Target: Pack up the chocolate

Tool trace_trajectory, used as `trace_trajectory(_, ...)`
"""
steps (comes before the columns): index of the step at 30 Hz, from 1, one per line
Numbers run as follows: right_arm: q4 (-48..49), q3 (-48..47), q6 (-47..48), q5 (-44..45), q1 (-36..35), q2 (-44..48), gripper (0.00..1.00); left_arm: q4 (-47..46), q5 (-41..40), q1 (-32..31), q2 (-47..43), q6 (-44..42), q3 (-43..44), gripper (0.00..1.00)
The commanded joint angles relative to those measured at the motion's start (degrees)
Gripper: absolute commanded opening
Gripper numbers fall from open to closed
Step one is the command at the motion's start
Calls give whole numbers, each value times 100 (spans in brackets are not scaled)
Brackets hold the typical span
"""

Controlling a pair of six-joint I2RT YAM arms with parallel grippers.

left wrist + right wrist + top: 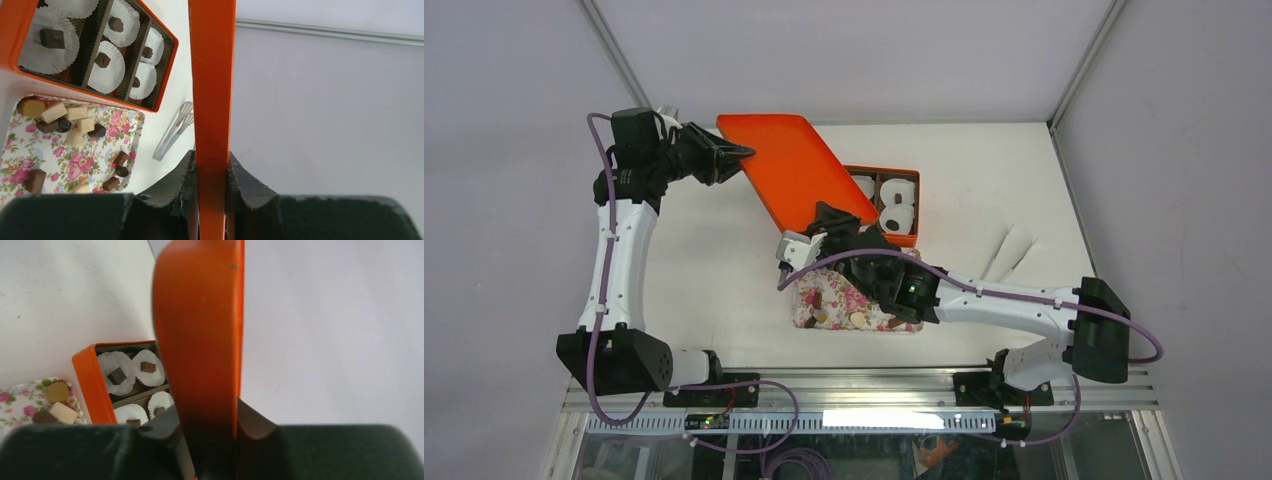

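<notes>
- Left gripper (pixel 211 157) and right gripper (pixel 210 415) each clamp an edge of the flat orange lid (pixel 794 170).
- Small brown chocolate pieces (pixel 52 38): some in orange box (pixel 92 385), far; others on flowered tray (pixel 65 165), near.
- Mismatched pulls could drop it onto them.

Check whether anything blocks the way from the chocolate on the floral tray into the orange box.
Yes: the orange lid, clamped by the left gripper and the right gripper, covers the box's left part in the top view. The right arm also lies over the tray holding the chocolate.
</notes>
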State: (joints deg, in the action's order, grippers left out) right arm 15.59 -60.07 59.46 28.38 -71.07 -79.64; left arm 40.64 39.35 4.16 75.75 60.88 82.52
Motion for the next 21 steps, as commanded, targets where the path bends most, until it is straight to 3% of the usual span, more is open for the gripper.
trace_trajectory(1,649,-177,73,185,-52,60,13,-296,449,137,-303,207,35,0)
trace_trajectory(2,560,-220,9,213,-53,51,1,-302,444,148,-296,195,42,0)
trace_trajectory(4,421,-323,-214,334,-52,38,0,-301,443,182,-269,95,72,13)
trace_trajectory(8,-99,-573,-1101,237,104,163,0,-241,551,411,-224,-288,333,80)
trace_trajectory(9,-819,-904,-1732,105,254,195,0,-206,619,490,-208,-394,420,88)
trace_trajectory(10,-1334,-1171,-2309,-143,455,216,0,-188,691,579,-195,-497,510,90)
trace_trajectory(11,-1938,-1407,-2309,-143,694,244,0,-186,770,664,-199,-565,567,92)
trace_trajectory(12,-2376,-1641,-3266,-786,929,228,0,-210,823,757,-223,-632,605,96)
trace_trajectory(17,-3822,-2634,-5275,-2662,2230,-67,0,-244,1031,820,-256,-1303,763,99)
trace_trajectory(21,-4030,-3100,-5275,-2662,3496,-320,0,-252,961,834,-294,-2062,653,99)
